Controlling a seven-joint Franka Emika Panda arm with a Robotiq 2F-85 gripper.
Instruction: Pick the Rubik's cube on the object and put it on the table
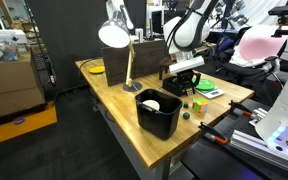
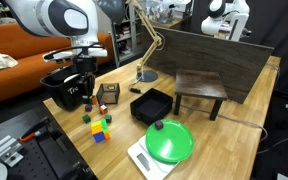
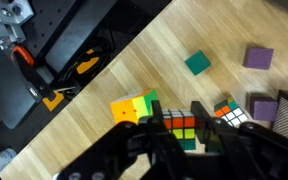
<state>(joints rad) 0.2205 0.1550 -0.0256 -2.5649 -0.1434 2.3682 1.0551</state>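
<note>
My gripper point(image 3: 184, 135) is shut on a Rubik's cube point(image 3: 184, 126), which sits between the two black fingers with its orange, green and yellow faces showing. In an exterior view the gripper point(image 2: 81, 88) hangs low over the light wood table point(image 2: 229, 140), next to the deep black bin. The low black tray point(image 2: 136, 108) lies to the side of the gripper, apart from it, near the middle of the table. In the wrist view, bare wood shows around the cube. The gripper also shows in an exterior view point(image 1: 184, 76).
A second Rubik's cube point(image 3: 234, 113), a yellow-orange cube point(image 3: 134, 108), a teal block point(image 3: 197, 63) and purple blocks point(image 3: 258, 58) lie close by. The deep black bin point(image 2: 59, 92), a small wire frame point(image 2: 109, 95), a green disc point(image 2: 170, 141), a desk lamp point(image 1: 116, 38) and a dark stool point(image 2: 199, 90) stand on the table.
</note>
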